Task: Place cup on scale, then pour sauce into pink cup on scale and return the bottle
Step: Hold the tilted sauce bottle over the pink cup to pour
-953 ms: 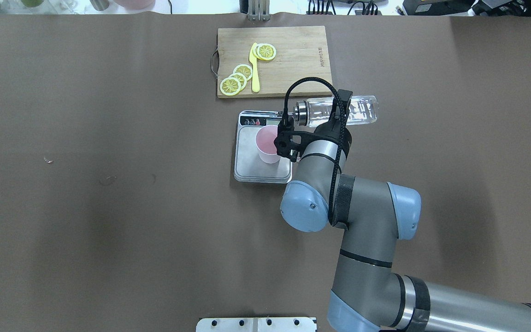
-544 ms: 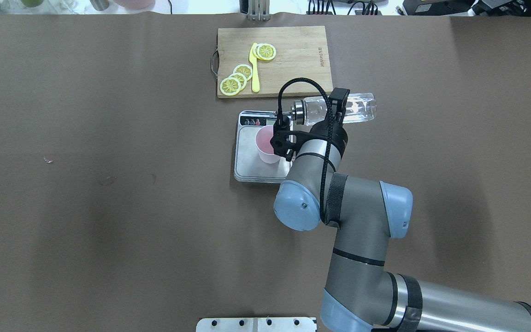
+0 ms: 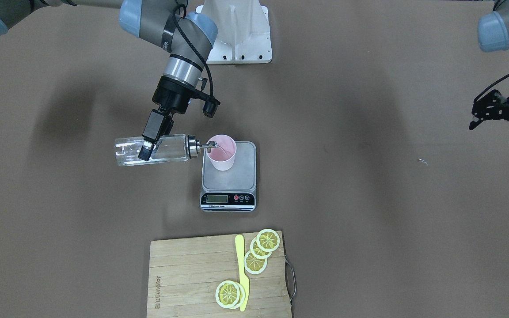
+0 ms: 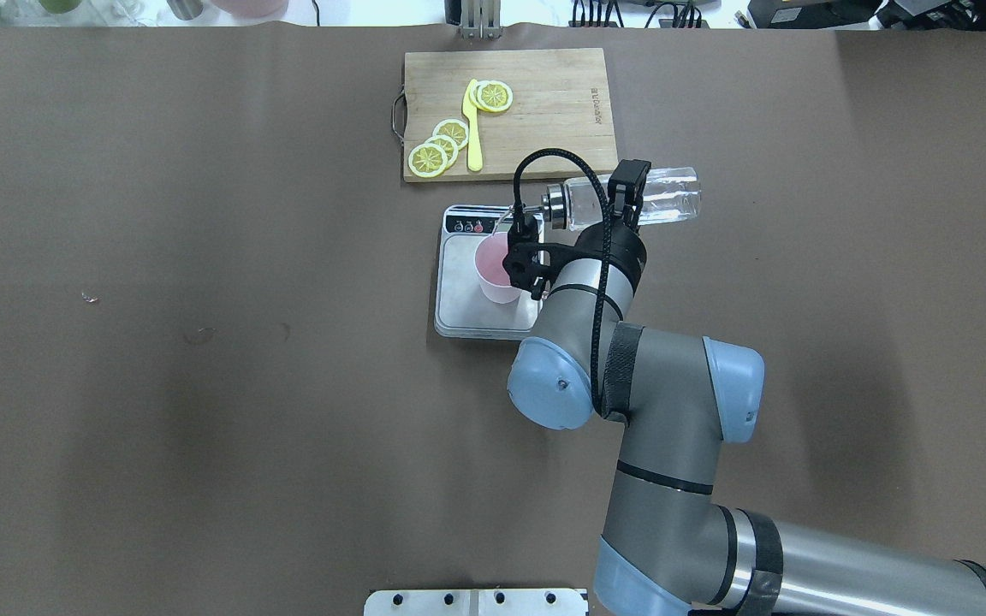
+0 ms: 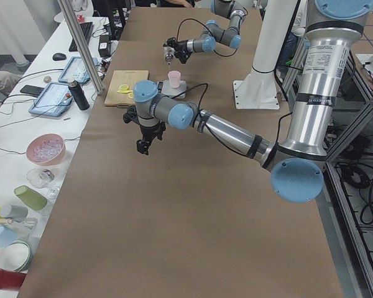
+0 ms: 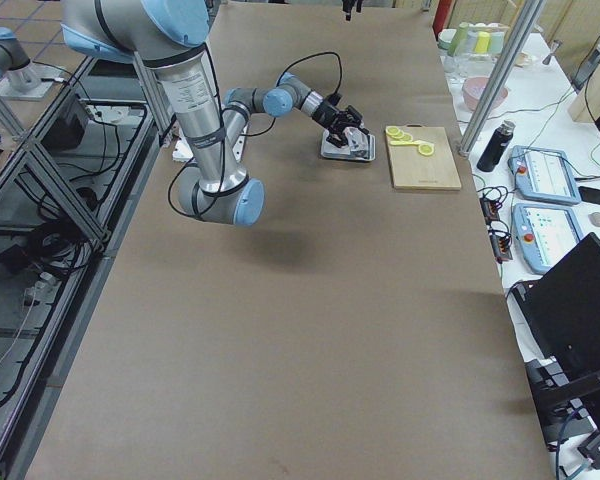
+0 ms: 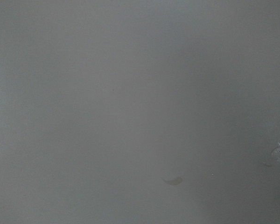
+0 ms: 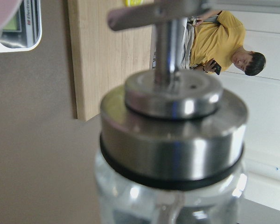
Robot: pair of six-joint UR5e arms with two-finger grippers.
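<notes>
Glass bottle [image 3: 170, 150] gripped by right hand [image 3: 146, 148]; spout [image 3: 208, 145] over cup [image 3: 222, 155] clear only from front.

Legible text: almost none. Wooden cutting board [image 4: 544, 94]: one burnt-in brand mark [image 4: 596, 106] near the short edge opp. the handle, set sideways; letters too small to read w/ certainty. Scale [image 3: 229, 174]: LCD [image 3: 217, 198] on black front strip, no digits made out. One line of small white print [image 3: 217, 206] under the LCD, illegible. Three round buttons [image 3: 241, 198] beside the LCD, one red, symbols too small to tell. Right wrist view: same scale's corner at upper left, print blurred and cut off by frame edge. Right arm [image 3: 167, 43]: trace of white lettering by the cable, not readable.
</notes>
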